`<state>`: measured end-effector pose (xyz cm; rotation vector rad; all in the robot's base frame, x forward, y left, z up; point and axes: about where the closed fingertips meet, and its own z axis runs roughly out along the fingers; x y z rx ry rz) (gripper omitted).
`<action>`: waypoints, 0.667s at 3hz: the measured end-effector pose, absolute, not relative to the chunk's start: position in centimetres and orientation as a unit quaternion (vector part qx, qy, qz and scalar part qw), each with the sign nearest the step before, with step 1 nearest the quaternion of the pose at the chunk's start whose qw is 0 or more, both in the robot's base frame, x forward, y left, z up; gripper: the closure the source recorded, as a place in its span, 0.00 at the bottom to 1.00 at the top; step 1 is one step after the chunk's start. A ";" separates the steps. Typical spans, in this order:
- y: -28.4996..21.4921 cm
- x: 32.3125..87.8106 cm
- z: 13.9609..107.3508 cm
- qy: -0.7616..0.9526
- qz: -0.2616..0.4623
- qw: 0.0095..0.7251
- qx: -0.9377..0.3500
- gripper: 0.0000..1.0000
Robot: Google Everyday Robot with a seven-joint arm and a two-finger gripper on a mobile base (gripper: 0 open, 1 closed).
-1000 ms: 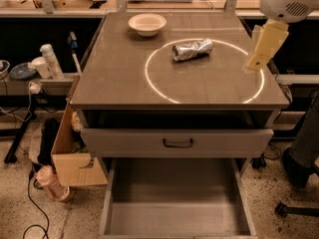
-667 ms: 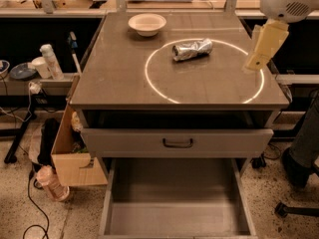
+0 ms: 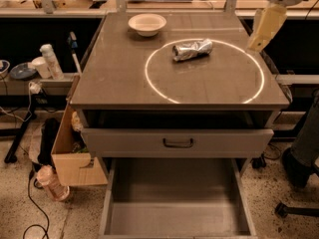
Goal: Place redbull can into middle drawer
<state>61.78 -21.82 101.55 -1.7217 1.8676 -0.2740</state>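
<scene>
Pincer (image 3: 259, 40) hangs in the upper right of the frame, above the bench's (image 3: 119, 83) right edge, carrying nothing; whether it is wide or narrow I cannot tell. To its left, well apart from it, the redbull can (image 3: 192, 50) lies on its side in the upper part of a white ring (image 3: 149, 81) marked on the bench top. A white bowl (image 3: 147, 24) sits further toward the upper left. Below the bench edge is a shut drawer front with a black handle (image 3: 178, 143), and under that the middle drawer (image 3: 174, 203) stands pulled out, its floor bare.

The reach comes first, I judge. Come down over the can's middle and close across its short width, gently, since the creased wall could slip or roll.
</scene>
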 end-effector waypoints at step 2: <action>-23.0 66.3 102.6 0.672 -0.084 0.320 -0.663 0.00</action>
